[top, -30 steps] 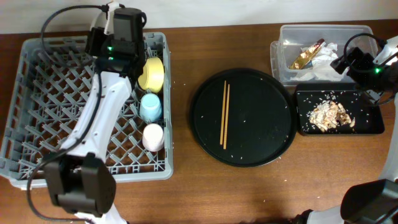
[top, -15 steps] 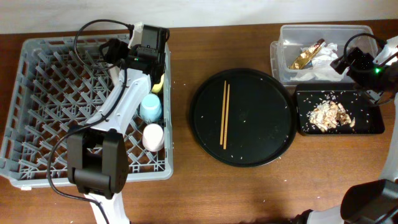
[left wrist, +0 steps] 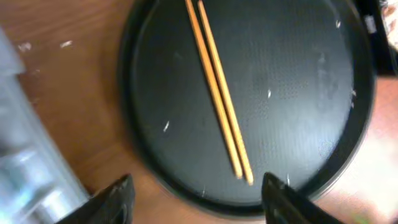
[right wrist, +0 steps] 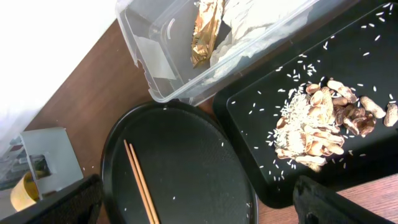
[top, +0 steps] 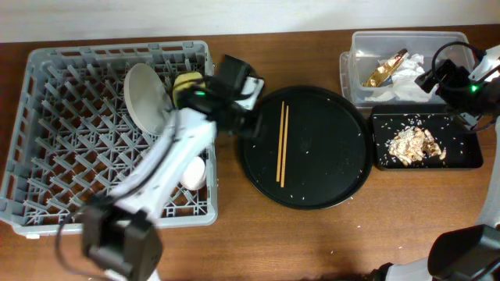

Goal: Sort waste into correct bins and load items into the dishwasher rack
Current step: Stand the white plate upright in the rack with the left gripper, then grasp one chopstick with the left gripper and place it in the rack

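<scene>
Hovering over the left edge of the round black tray (top: 344, 156), the left claw (left wrist: 196, 208) is spread wide, with nothing between its fingers (left wrist: 118, 199). Its arm is blurred in the overhead view. The pair of wooden chopsticks (top: 282, 144) lies side by side on the left half of that tray, among a few scattered pale crumbs. In the wrist view their nearer tips sit just ahead of the claw.

The grey dishwasher rack (top: 47, 55) stands on the left of the wooden surface (top: 312, 242). In it the pale grey plate (top: 144, 97) stands on edge among the pegs, and the yellow bowl (top: 186, 81) is just beside it at the back right corner. The pink-white cup (top: 191, 173) sits along the right wall, partly hidden by the arm.

The right claw (right wrist: 199, 205) is also spread and empty, held above where the clear plastic tub (top: 355, 47) meets the shallow black tray (top: 469, 160). The tub holds the gold-brown wrapper (top: 383, 70) and white paper napkins (top: 406, 82). The shallow tray holds brownish food scraps (top: 414, 144) and rice-like crumbs.
</scene>
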Controlling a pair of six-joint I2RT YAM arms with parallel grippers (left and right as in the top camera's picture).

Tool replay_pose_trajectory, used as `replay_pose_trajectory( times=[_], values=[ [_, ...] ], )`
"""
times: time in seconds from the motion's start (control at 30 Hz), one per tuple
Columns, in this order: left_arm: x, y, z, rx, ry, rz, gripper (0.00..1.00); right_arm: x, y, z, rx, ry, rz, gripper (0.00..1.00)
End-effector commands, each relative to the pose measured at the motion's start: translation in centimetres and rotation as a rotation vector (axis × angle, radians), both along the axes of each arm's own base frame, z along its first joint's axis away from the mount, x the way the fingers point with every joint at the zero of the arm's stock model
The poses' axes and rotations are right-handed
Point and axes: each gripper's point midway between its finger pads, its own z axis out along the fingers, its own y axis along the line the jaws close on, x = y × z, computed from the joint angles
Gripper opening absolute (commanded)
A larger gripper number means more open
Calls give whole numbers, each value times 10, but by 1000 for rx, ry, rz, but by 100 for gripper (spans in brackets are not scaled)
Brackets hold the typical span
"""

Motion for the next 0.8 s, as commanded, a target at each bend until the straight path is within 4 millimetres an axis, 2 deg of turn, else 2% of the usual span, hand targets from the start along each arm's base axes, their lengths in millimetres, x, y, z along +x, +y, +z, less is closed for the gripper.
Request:
replay_pose_trajectory(
  times=[0.0, 0.07, 0.1, 0.17, 0.23, 0.4, 0.43, 0.47, 0.5, 0.53, 0.6, 0.67, 0.7, 0.77],
  values=[
    [7, -34, -66, 19, 80, 70, 61, 0, 0, 7, -22, -18, 7, 98],
    [16, -50, -90, 30, 46, 58, 56, 0, 0, 7, -23, -18, 7, 98],
    [15, -48, -110, 93, 49, 63, 56, 0, 0, 7, -23, -18, 7, 99],
    [12, -46, -130, 130, 77, 63, 56, 0, 0, 7, -22, -17, 6, 98],
    [14, -46, -139, 141, 73, 68, 54, 0, 0, 7, -23, -18, 7, 98],
    [17, -58, -142, 233, -45, 58, 25, 0, 0, 7, -22, -17, 7, 98],
    [11, -65, -145, 237, -49, 29, 25, 0, 0, 7, -23, -18, 7, 98],
    [8, -69, -146, 236, -49, 21, 33, 0, 0, 7, -23, -18, 7, 99],
    [8, -70, -144, 234, -51, 20, 49, 0, 0, 7, -23, -18, 7, 99],
    [8, -70, -144, 233, -51, 20, 55, 0, 0, 7, -23, -18, 7, 98],
    [7, -71, -145, 234, -49, 16, 56, 0, 0, 7, -23, -18, 7, 98],
    [6, -70, -151, 247, -43, 15, 49, 0, 0, 7, -23, -18, 7, 98],
    [6, -71, -156, 246, -37, 13, 41, 0, 0, 7, -23, -18, 7, 99],
    [8, -73, -153, 239, -48, 15, 38, 0, 0, 7, -23, -18, 7, 98]
  ],
)
